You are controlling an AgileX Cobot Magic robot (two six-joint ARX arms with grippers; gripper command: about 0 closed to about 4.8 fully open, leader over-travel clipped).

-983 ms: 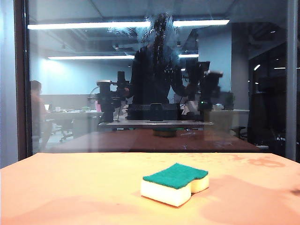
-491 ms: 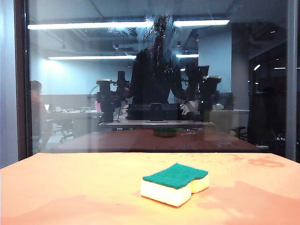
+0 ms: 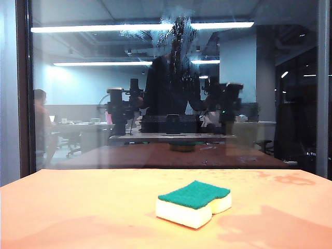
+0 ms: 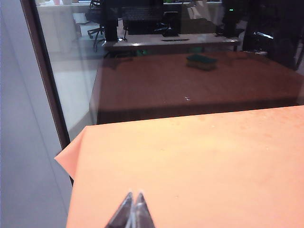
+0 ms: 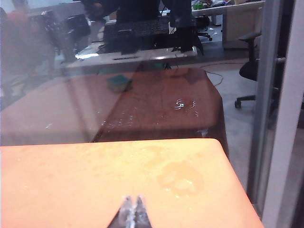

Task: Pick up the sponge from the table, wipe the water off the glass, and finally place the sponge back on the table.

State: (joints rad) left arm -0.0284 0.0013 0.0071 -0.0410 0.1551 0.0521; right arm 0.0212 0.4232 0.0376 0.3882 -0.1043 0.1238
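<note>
The sponge (image 3: 194, 204), pale foam with a green scouring top, lies flat on the orange table (image 3: 78, 207) right of the middle, with nothing touching it. The glass (image 3: 171, 83) stands upright behind the table, and a whitish streaky smear of water (image 3: 174, 31) shows high on it near the middle. Neither arm appears in the exterior view itself. In the left wrist view my left gripper (image 4: 134, 195) is shut and empty over the table's left part. My right gripper (image 5: 132, 198) is shut and empty over the table's right part. No wrist view shows the sponge itself.
The dark frame (image 3: 22, 88) of the glass runs up the left side and a grey post (image 3: 322, 88) up the right. Faint damp blotches (image 5: 180, 178) mark the table near its right corner. The table's left corner (image 4: 64, 159) overhangs beside the frame.
The dark shadow on the table's right part has shrunk and drawn back toward the front edge. The reflected right arm in the glass has shifted. The sponge has not moved.
</note>
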